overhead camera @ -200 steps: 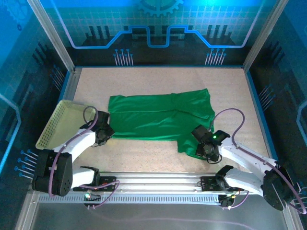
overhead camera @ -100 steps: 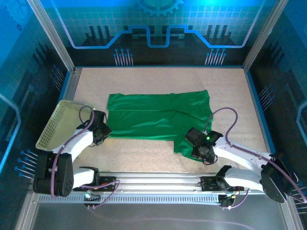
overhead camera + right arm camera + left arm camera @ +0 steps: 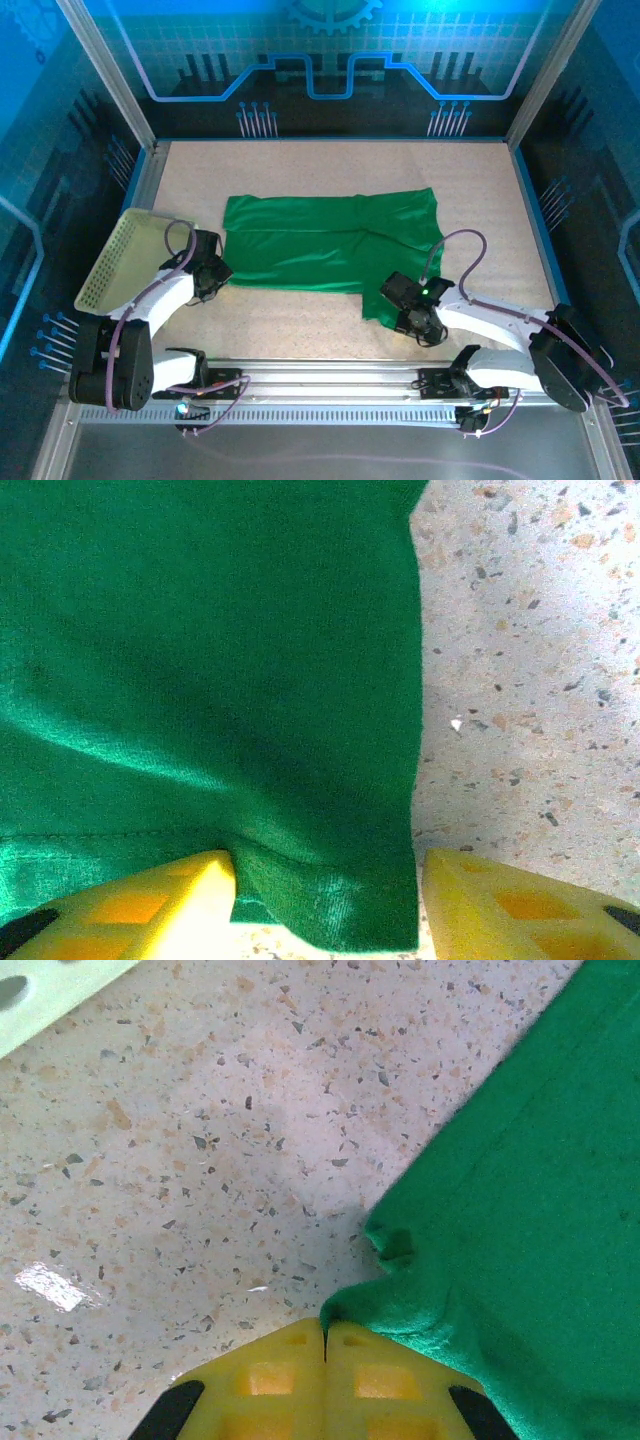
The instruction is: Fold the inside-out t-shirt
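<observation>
Green t-shirt is spread flat just right of the basket. Its basket-side corner is pinched tight by the left gripper, and the near-right hem is straddled by the right gripper, jaws spread.

Your left end effector sits at the near-left corner of the t-shirt, fingers pressed together on the cloth edge. Your right end effector is at the t-shirt near-right hem, fingers spread wide, hem corner between them.
</observation>
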`<control>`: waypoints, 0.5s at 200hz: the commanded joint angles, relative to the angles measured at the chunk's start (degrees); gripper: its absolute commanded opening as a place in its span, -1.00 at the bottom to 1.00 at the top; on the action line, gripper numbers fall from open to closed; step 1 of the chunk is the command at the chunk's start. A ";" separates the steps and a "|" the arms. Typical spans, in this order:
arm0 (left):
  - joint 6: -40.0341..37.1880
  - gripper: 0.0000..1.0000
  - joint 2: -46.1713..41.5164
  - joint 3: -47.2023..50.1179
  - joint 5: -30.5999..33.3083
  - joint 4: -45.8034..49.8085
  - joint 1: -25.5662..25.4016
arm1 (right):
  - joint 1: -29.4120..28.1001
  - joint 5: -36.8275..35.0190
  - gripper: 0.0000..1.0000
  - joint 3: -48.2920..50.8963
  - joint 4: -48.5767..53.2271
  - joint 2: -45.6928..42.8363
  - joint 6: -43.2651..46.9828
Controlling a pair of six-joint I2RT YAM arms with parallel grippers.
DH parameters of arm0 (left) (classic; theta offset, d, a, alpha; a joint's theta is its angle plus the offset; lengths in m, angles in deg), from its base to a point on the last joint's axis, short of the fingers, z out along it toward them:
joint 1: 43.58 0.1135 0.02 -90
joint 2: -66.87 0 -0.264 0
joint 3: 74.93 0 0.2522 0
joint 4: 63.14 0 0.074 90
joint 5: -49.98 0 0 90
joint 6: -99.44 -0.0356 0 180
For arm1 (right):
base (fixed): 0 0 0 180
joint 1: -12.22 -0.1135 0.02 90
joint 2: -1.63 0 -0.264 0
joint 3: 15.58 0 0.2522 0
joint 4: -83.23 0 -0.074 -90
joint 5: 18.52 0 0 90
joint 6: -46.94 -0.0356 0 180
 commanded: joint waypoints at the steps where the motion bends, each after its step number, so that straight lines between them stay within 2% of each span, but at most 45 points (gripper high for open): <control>1: -1.17 -1.00 0.01 -0.44 -0.88 -0.54 0.63 | -0.22 0.25 0.10 1.69 -1.65 0.83 -2.14; 20: -1.16 -1.00 -0.05 -0.51 -0.88 -0.46 0.62 | -0.12 0.32 0.05 1.80 -2.16 1.29 -1.91; 59: -1.23 -1.00 -0.08 -0.70 -1.21 -0.29 0.66 | -0.11 -2.12 -0.26 0.28 0.59 -0.29 -1.47; 100: -0.13 -1.00 -1.82 0.25 -2.71 -0.54 0.53 | 0.48 -6.00 -0.81 -1.61 4.96 -4.93 -1.76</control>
